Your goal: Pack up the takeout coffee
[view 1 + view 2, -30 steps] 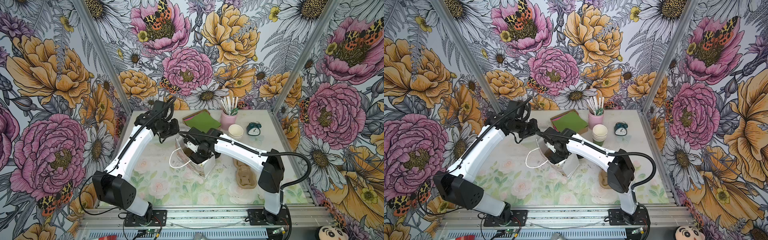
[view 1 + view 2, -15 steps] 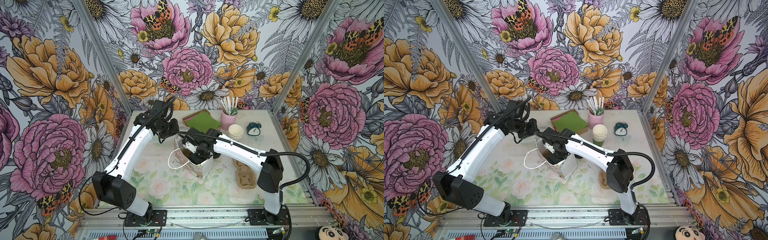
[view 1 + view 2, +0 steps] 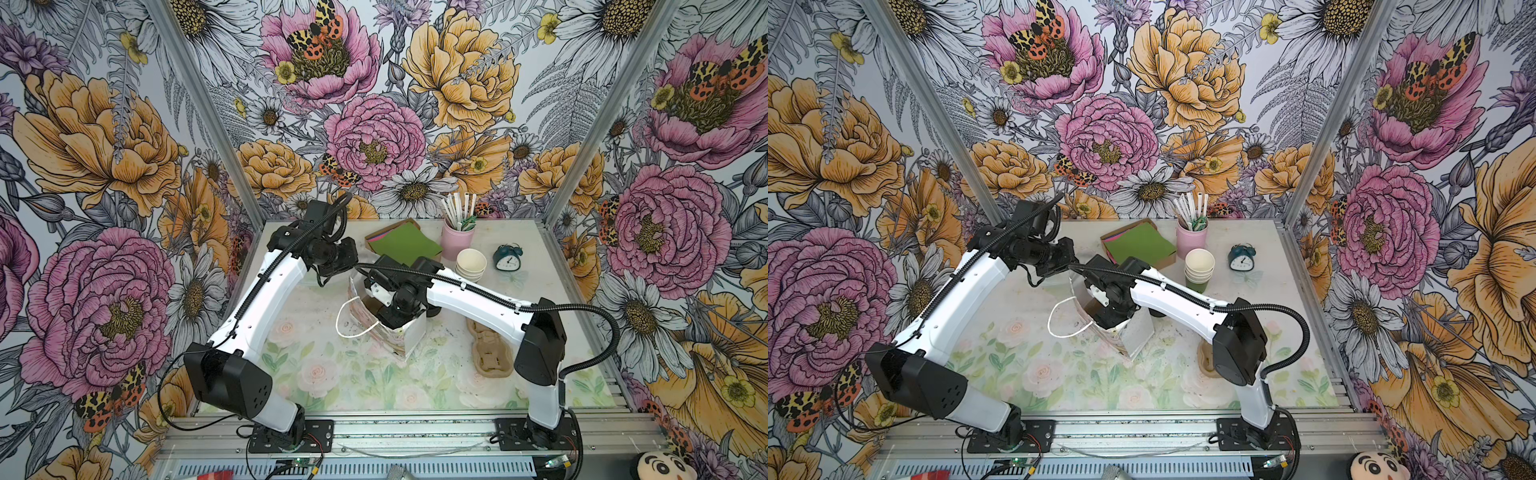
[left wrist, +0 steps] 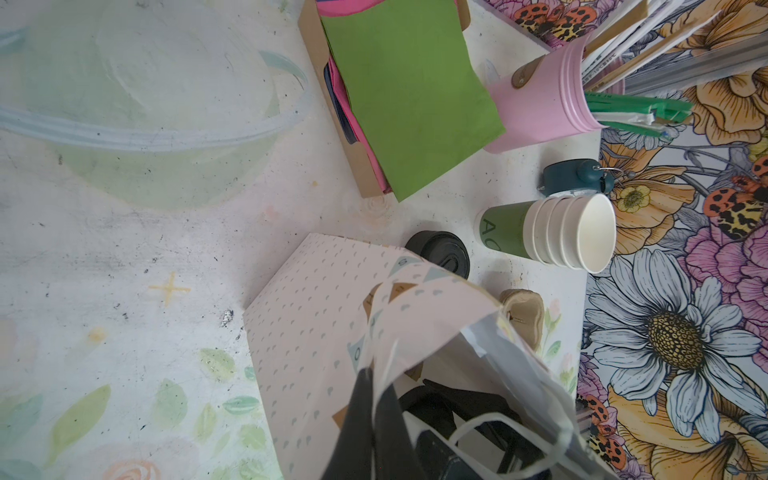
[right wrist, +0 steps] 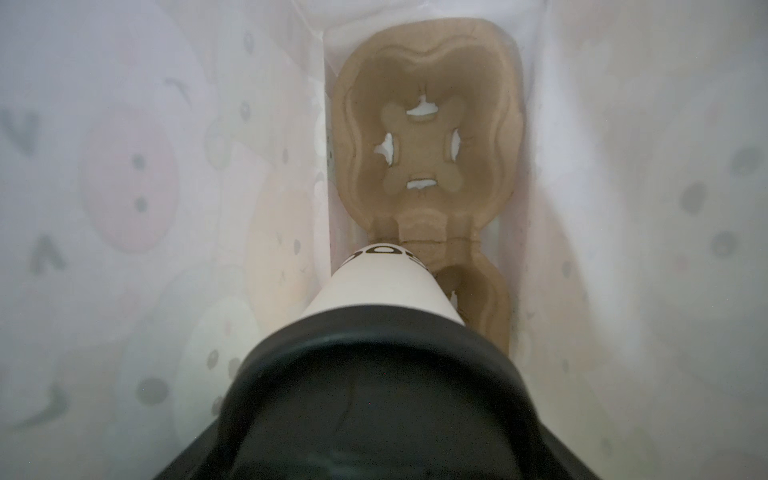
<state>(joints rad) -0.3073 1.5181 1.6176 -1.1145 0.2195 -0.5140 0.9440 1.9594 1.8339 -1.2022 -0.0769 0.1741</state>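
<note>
A patterned paper bag [image 3: 415, 338] [image 3: 1140, 332] stands mid-table with its mouth open. My left gripper [image 4: 380, 382] [image 3: 352, 276] is shut on the bag's rim [image 4: 415, 299] and holds it up. My right gripper [image 3: 392, 313] [image 3: 1108, 318] reaches down inside the bag. In the right wrist view the takeout coffee [image 5: 386, 286], a pale cup under a black lid [image 5: 374, 395], hangs from that gripper just over the near well of a brown pulp cup carrier [image 5: 424, 137] on the bag's floor. The lid hides the fingers.
Behind the bag stand a stack of lidless paper cups [image 3: 471, 262] [image 4: 573, 232], a pink cup of straws [image 3: 457, 239], a teal clock [image 3: 508, 257] and a box of green napkins [image 3: 405, 245]. A pile of black lids [image 4: 438, 253] sits by the bag. Spare carriers [image 3: 492, 353] lie to the right.
My right gripper has stayed at the same depth in the bag with the cup, and the bag has shifted slightly. The left arm has stayed put.
</note>
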